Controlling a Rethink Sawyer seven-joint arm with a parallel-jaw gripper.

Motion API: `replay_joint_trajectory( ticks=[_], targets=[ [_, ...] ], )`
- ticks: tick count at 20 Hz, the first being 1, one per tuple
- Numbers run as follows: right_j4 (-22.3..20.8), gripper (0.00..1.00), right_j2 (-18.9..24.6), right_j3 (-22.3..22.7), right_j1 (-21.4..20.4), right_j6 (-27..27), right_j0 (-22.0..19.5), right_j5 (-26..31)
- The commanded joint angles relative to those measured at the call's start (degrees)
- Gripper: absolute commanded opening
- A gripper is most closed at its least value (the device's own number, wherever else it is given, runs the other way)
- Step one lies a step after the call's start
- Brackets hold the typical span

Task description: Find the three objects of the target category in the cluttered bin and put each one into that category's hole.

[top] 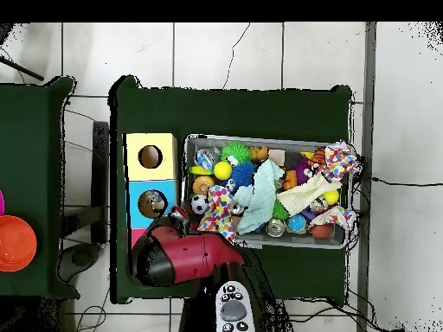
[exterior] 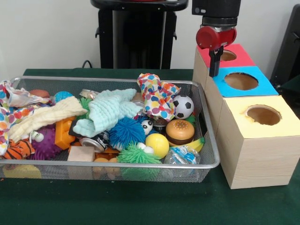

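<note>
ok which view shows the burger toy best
The front view: the small brown hamburger-shaped toy sits unobstructed near the wire mesh bin's right end, bun and patty layers clear. In the overhead view it can be picked out beside the soccer ball, but smaller and less clear.

A plain pale wall (exterior: 47, 33) stands behind the scene, evenly lit. The tabletop (exterior: 117, 201) wears dark green cloth. From above, the floor (top: 242, 52) is large white tiles with dark grout lines, and thin black cables (top: 402, 183) trail across it. A second green-covered table (top: 30, 173) stands beside the first, apart from it, with an orange bowl (top: 16, 243) on it. A dark chair (exterior: 288, 51) shows at one edge of the front view.
</note>
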Motion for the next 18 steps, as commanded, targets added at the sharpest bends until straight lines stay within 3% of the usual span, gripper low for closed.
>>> replay_joint_trajectory(
  ticks=[1, 8, 18],
  targets=[
    [-1.4, 0.0, 0.9, -1.7, 9.9, 11.1, -3.5, -4.2],
    [0.1, 0.0, 2.3, -0.1, 7.5, 11.9, -4.0, -2.3],
    [3.5, 0.0, 3.6, 0.2, -1.4, 10.6, -3.6, 7.6]
  ],
)
